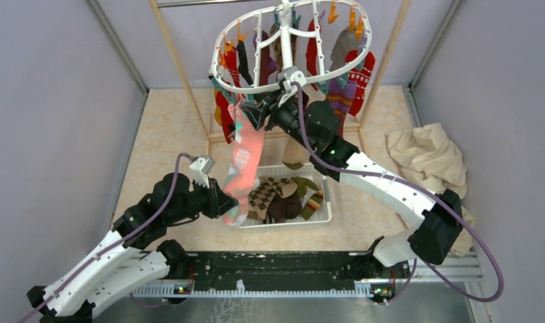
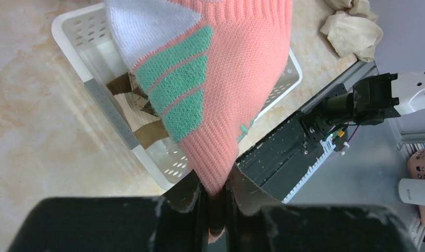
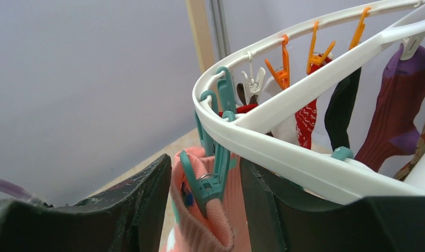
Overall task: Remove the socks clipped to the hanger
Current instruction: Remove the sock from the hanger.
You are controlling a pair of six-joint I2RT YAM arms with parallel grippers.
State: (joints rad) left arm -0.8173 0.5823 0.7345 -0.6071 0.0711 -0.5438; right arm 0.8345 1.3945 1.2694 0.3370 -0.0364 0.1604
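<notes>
Pinching the pink sock's (image 2: 215,79) lower end in the left gripper (image 2: 215,195), low over the basket (image 2: 68,31). Higher up, straddling the teal clip (image 3: 221,157) at its cuff, right gripper (image 3: 205,181) jaws spread, under the hanger's (image 3: 284,152) rim. Risk if tugged with clip unsqueezed: stretched sock, tilted hanger. No legible writing.
</notes>
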